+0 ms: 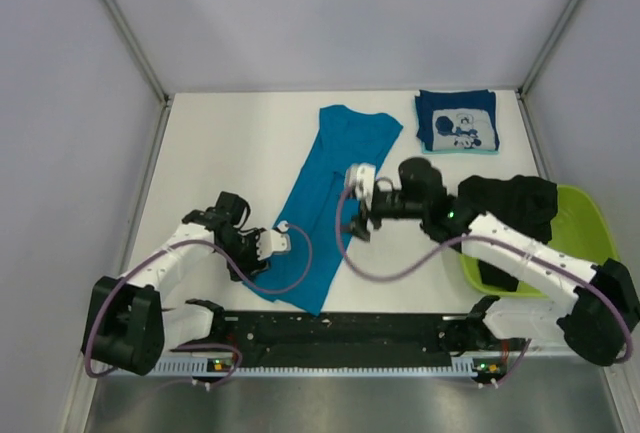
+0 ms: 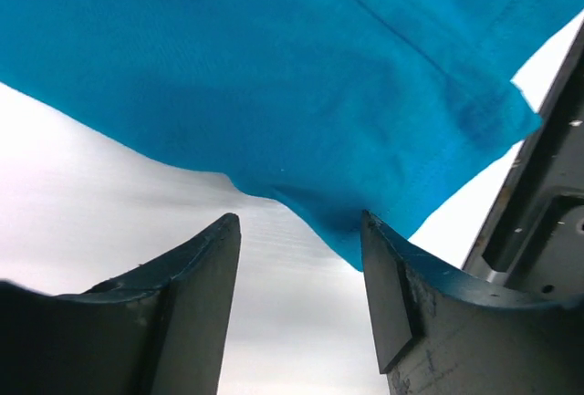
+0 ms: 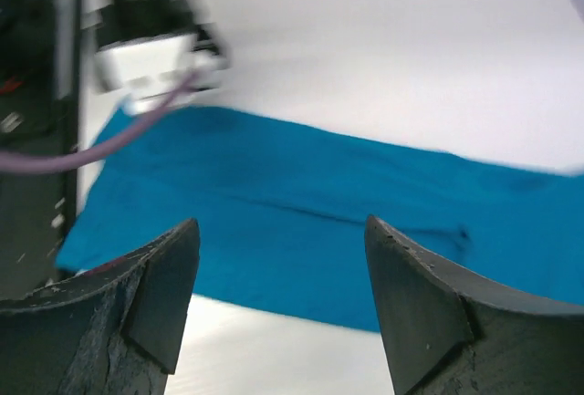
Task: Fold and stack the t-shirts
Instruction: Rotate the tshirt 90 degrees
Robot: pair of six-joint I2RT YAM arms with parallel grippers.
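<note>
Left gripper [image 2: 299, 231] is partly open and closing, a limp teal shirt [image 2: 274, 76] corner drooping between its fingers, while right gripper [image 3: 281, 231] is gaping empty over smooth cloth.

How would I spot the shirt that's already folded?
On the white table, look to the far right corner, beyond the lime-green basin. The navy shirt lies there as a square. Unlike the long plain teal shirt and the black shirt draped over the basin, it carries a white cartoon print.

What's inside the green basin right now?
A black t-shirt fills the lime-green basin and spills over its rim. Anything beneath that cloth is covered, and the right arm hides the basin's near part.
</note>
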